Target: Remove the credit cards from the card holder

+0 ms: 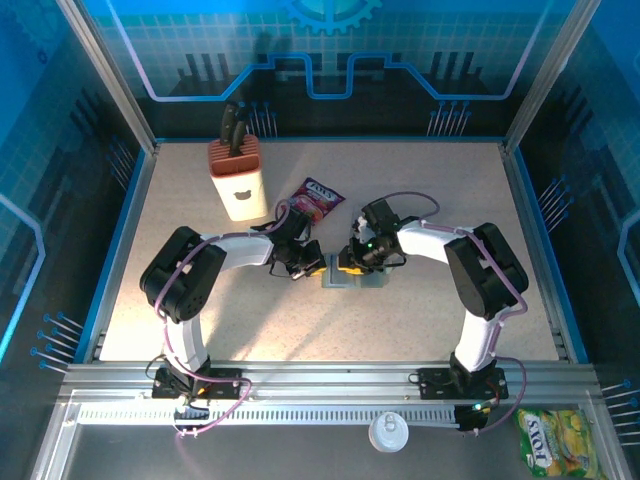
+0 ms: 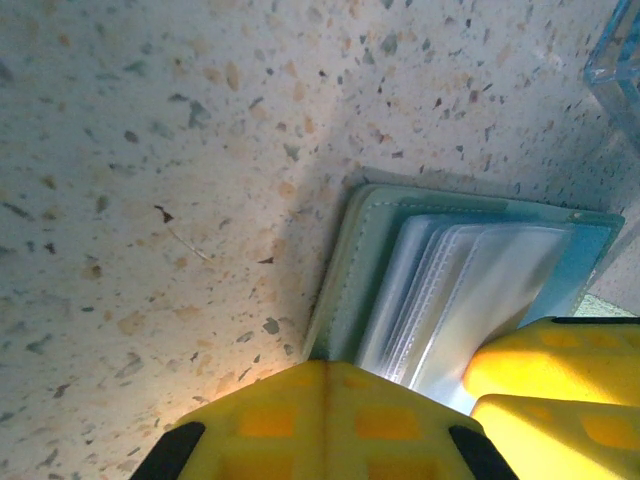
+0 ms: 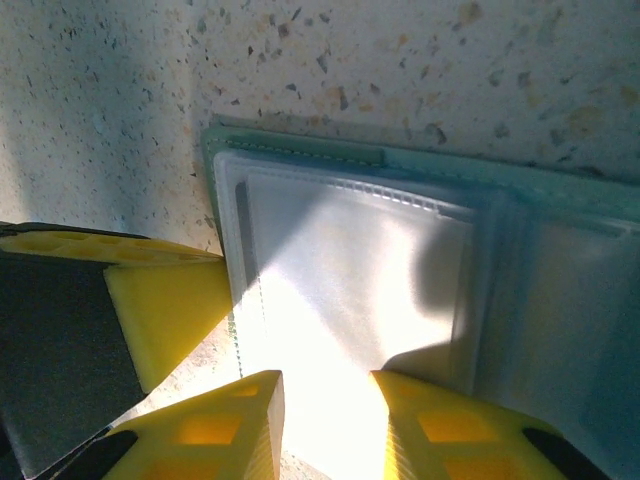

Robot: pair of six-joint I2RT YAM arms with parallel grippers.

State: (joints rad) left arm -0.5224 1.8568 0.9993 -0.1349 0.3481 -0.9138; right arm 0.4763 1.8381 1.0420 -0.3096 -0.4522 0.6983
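Two hands meet over the card holder [image 1: 372,281], which lies open and flat in the middle of the bench [image 1: 430,180], its long side running left to right. The left hand [image 1: 305,265] is shut tight, most likely with the holder's edge between its fingers. Its tips sit right at the left end of the card holder [image 2: 350,290], and I think it is holding on there to keep it in place.

The right hand [image 3: 328,420] hangs just over the clear plastic sleeves [image 3: 350,280] inside the holder. Its two fingers [image 3: 235,425] stand a little apart, a narrow gap, and I can't tell if they pinch anything. The sleeves shine so white in the light that I can't tell a credit card from plastic.

The right hand is the nearer one to the sleeves, so I guess it will do the pulling. The sleeve mouths seem to face that hand, so a card would likely slide out along the holder's long side, toward the right hand, while the left hand pins the cover.
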